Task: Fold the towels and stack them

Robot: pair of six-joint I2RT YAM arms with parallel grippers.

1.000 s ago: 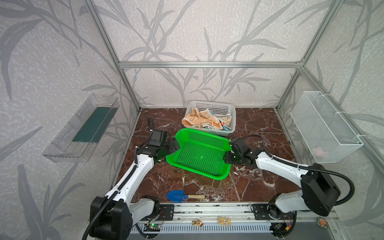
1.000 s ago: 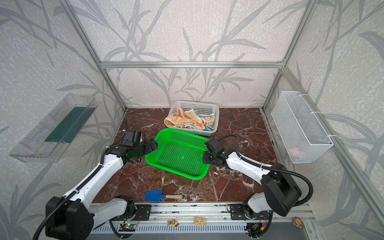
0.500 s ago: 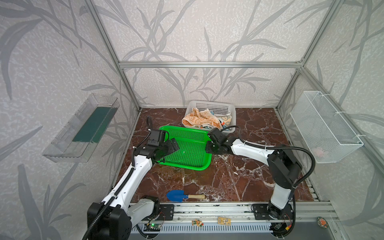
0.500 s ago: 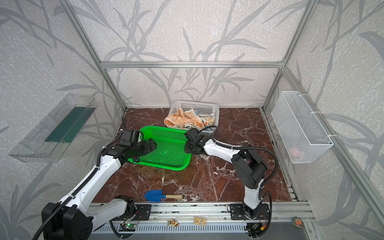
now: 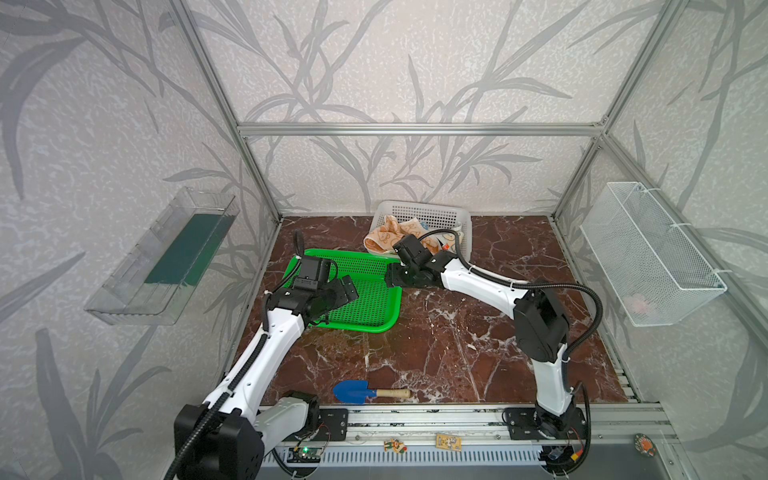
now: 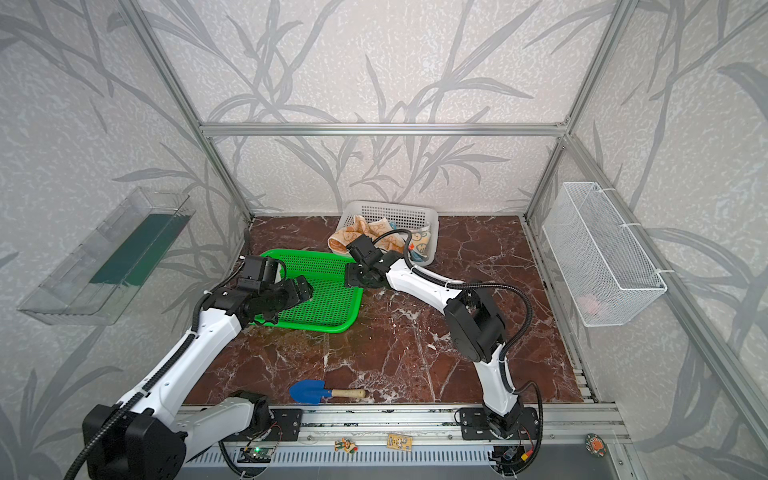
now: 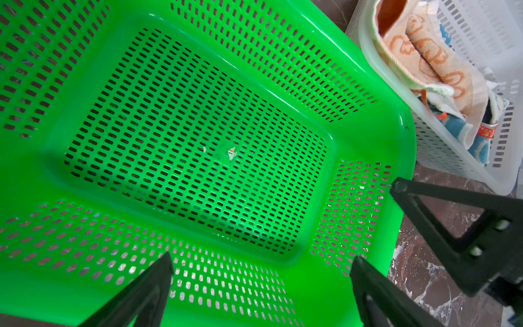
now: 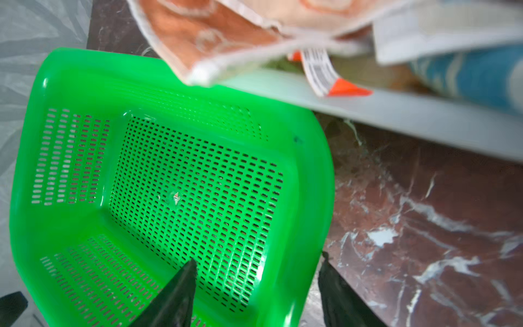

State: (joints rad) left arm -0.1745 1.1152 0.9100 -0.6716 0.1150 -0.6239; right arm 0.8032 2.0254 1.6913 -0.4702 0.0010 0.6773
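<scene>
My left gripper (image 5: 340, 291) hangs spread over the green basket (image 5: 365, 309). The right gripper (image 8: 257, 260), jaws apart, straddles its far-right rim. At the table's (image 5: 457, 340) back edge the towels (image 5: 388, 237) sit crumpled in a white basket (image 5: 428, 208). They look light and limp, so I'd pinch the overhanging orange corner.

Green tray (image 5: 384, 322) just beside white basket (image 5: 432, 212)
</scene>
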